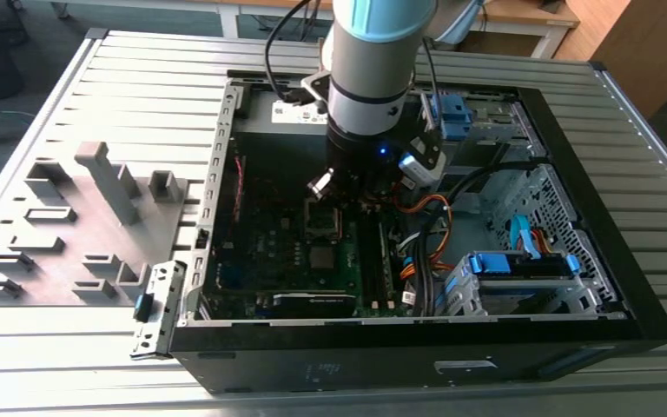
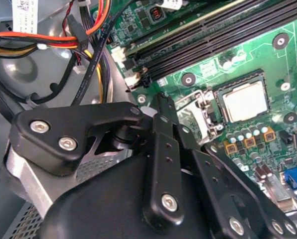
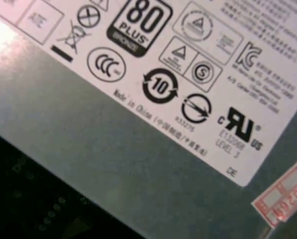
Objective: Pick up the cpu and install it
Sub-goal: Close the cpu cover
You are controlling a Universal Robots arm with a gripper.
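Note:
The cpu [image 2: 245, 99], a small square chip with a pale silvery top, lies flat in its socket on the green motherboard [image 2: 268, 55]. A silver metal socket frame [image 2: 198, 112] stands beside it. My gripper [image 2: 161, 102] shows as black linkages close in front, a short way from the chip and holding nothing that I can see. In the exterior view the gripper [image 1: 351, 193] hangs inside the open computer case [image 1: 426, 347], just above the socket [image 1: 324, 222].
Black memory slots [image 2: 213, 35] run beside the socket. Orange, yellow and black cables [image 2: 49, 42] bunch near the gripper. The grey power-supply box [image 3: 113, 149] lies under the first wrist camera. A blue drive cage [image 1: 519, 268] is at the exterior view's right, a grey fixture tray [image 1: 79, 234] at its left.

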